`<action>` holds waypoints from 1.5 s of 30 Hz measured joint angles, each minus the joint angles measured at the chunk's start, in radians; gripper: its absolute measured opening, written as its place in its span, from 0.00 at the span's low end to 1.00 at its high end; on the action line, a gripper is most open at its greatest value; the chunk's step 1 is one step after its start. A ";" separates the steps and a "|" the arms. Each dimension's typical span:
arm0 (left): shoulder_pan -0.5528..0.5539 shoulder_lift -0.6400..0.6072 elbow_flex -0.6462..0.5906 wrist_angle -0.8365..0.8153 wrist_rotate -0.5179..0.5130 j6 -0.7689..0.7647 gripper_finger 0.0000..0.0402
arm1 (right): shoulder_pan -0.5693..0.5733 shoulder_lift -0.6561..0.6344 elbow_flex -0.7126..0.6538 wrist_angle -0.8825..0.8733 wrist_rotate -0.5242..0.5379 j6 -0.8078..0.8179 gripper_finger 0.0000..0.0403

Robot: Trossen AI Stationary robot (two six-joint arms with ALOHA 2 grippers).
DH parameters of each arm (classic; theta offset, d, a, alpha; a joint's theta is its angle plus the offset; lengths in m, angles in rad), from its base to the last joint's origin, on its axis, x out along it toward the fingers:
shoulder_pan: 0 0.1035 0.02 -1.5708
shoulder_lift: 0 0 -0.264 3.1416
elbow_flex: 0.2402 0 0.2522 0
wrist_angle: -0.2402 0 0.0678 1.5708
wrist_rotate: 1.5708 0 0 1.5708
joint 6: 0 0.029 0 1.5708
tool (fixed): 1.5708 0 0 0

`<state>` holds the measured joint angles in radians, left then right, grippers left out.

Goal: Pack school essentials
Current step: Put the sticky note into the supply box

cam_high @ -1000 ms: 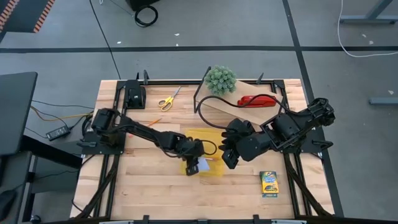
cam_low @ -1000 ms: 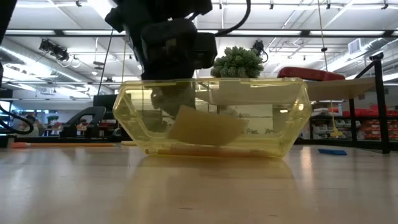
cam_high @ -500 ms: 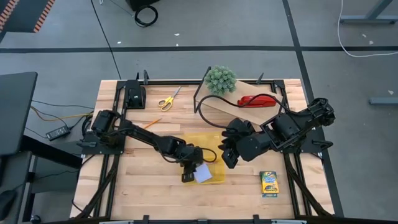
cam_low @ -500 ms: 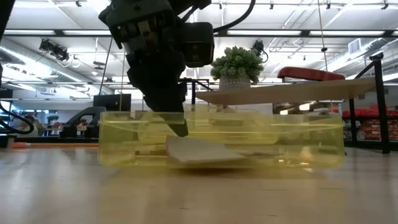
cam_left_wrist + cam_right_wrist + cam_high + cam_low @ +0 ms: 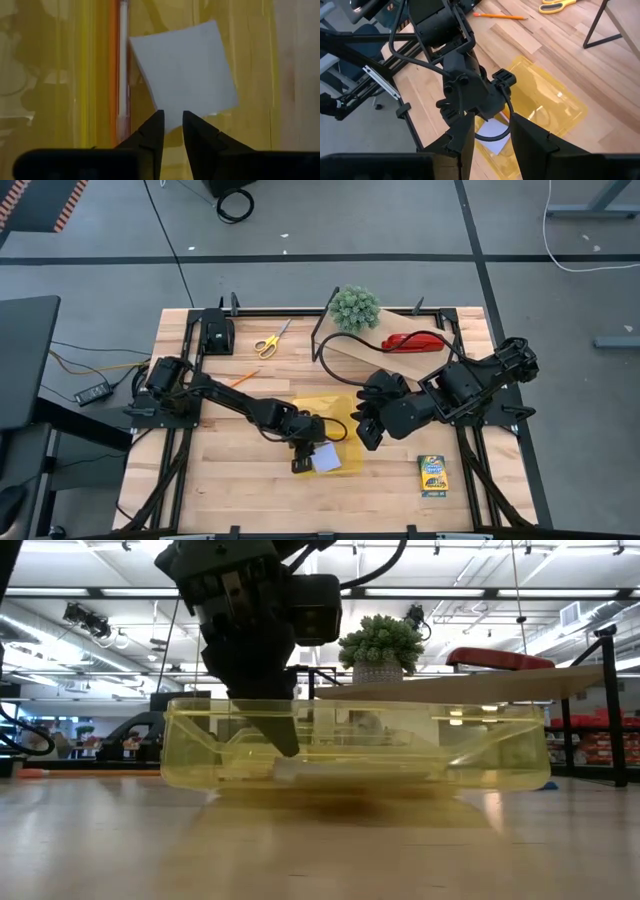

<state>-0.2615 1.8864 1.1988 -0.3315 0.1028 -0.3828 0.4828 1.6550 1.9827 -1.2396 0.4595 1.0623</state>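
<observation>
A translucent yellow case (image 5: 322,408) lies open on the table's middle. The pale blue square notepad (image 5: 185,70) lies flat on its floor, beside a thin pink-and-orange pen or pencil (image 5: 122,65). My left gripper (image 5: 172,122) points down into the case with a narrow gap between its fingers, the notepad's corner showing between the tips. In the low view its fingertip (image 5: 285,745) stands just above the pad (image 5: 340,772). My right gripper (image 5: 362,430) is open and hovers at the case's right side. Crayon box (image 5: 433,475), scissors (image 5: 265,340) and an orange pencil (image 5: 243,377) lie on the table.
A wooden riser (image 5: 400,360) at the far right carries the red stapler (image 5: 412,342); the potted plant (image 5: 355,308) stands beside it. A black block (image 5: 216,332) sits at the far left. Bare wood lies along the near edge on both sides of the case.
My left gripper has moved a little toward the near edge. The notepad, tilted below the fingers a second ago, now lies flat on the case's floor. In the low view the case looks wider and lower than before.
</observation>
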 joint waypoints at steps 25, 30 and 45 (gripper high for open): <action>-0.099 -0.036 0.000 -0.042 -0.193 0.001 0.02 | 0.000 0.000 0.000 -0.001 0.040 -0.040 0.32; -0.079 -0.047 -0.001 -0.042 -0.194 -0.007 0.02 | 0.000 0.000 0.000 -0.001 0.042 -0.042 0.32; -0.005 -0.039 -0.001 -0.022 -0.211 0.035 0.01 | 0.000 0.000 0.000 -0.014 0.046 -0.025 0.32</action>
<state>-0.2667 1.8478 1.1976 -0.3533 -0.1078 -0.3477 0.4831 1.6547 1.9823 -1.2534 0.5053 1.0377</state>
